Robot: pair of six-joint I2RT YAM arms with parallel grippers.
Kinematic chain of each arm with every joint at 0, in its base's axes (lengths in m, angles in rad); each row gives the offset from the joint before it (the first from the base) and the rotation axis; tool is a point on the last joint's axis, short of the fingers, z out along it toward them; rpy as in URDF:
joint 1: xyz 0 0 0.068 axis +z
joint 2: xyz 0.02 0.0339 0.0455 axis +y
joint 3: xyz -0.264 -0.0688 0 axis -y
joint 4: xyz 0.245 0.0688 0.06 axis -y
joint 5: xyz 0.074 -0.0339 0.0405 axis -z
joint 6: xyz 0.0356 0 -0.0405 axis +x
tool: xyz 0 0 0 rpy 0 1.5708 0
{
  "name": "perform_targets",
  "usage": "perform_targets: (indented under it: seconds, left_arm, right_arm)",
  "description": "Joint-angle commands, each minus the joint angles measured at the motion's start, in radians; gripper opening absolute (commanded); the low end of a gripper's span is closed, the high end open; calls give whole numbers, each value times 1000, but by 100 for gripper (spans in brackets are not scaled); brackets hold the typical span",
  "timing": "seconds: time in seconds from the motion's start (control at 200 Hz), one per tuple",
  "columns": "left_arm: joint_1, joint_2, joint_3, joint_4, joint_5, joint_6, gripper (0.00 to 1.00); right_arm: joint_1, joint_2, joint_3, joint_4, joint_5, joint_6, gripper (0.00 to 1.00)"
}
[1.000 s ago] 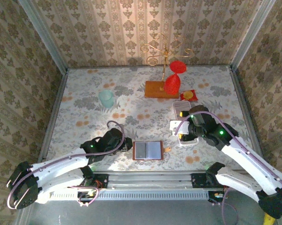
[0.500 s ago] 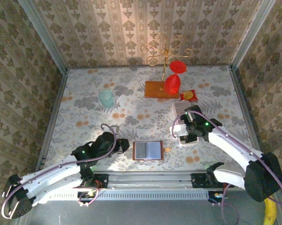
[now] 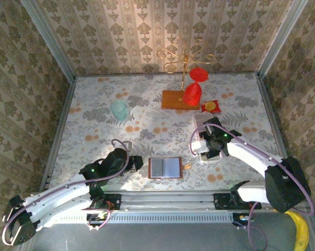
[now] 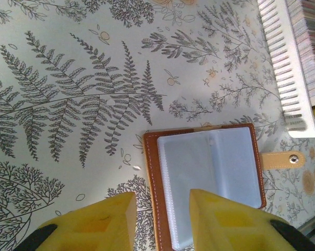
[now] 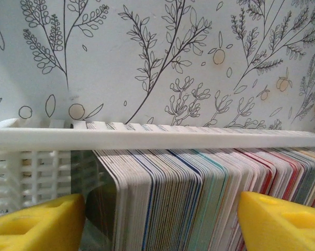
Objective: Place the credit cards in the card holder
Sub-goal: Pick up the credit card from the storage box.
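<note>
Floral tabletop [image 5: 147,63]; right hand [image 5: 160,222] splayed astride credit cards [image 5: 199,193].

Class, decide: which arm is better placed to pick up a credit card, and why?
Right. The right pincer, open, straddles the credit cards in the white tray; the left pincer hovers by the card holder, away from them.

Orange-brown card holder [image 4: 210,167] open flat, grey pockets up; credit cards [image 5: 199,198] edge-on in a packed row.
</note>
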Motion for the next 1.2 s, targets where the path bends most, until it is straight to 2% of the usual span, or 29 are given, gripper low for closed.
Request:
perform_targets:
  seconds: [0.0,0.335,0.46,0.655,0.795,0.9,1.01,1.105,1.195]
  left_arm:
    - [11,-7,-13,-13,-13,-7,32]
    - [11,23,-14,20,7,-14,31]
    - [10,29,-13,23,14,-19,31]
    - [10,31,-10,21,19,-21,31]
    - [10,32,-5,23,23,-21,30]
    - [10,42,-2,37,36,-18,33]
    - [10,69,12,51,55,-10,39]
    - [6,111,31,63,71,0,48]
    - [3,170,58,78,91,6,57]
  right_arm:
    - [-4,-38,23,-42,14,-38,65]
    - [-3,-106,3,-76,13,-49,34]
    - [-2,-129,-4,-76,15,-47,26]
    - [16,-205,20,-165,21,-31,11]
    - [67,-286,76,-337,9,30,6]
    - [146,-340,151,-511,-41,189,5]
    - [230,-389,221,-596,-116,479,0]
    - [274,-433,236,-549,-189,773,0]
    - [298,-469,201,-399,-202,1150,0]
